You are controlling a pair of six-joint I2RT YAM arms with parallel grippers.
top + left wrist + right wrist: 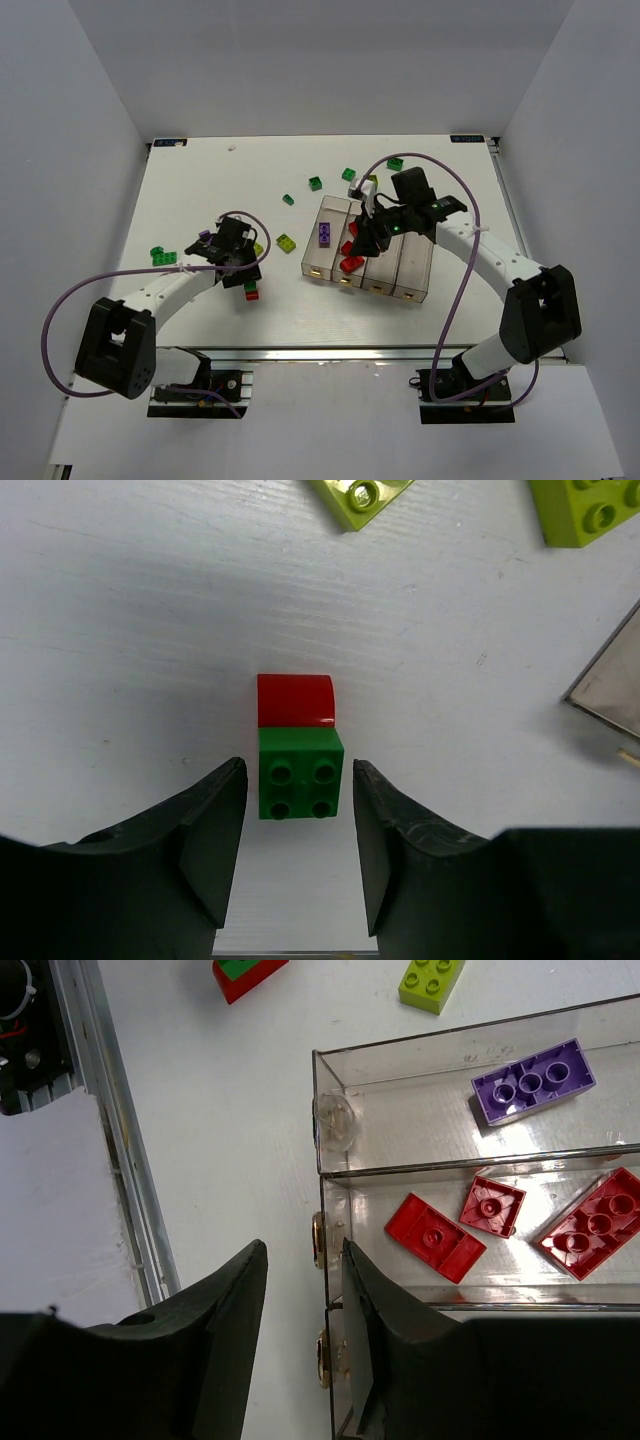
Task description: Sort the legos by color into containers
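While the left jaws stand open around the green brick [300, 788], the right jaws hang part-open, empty.

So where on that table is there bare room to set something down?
The widest bare patch is the far left corner of the table, behind the left arm. Another strip runs in front of the bins, along the near edge. It's crowded behind the bins, where green bricks lie scattered by the right arm.

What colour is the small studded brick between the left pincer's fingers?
The small studded plastic brick is green, clearest in the left wrist view.
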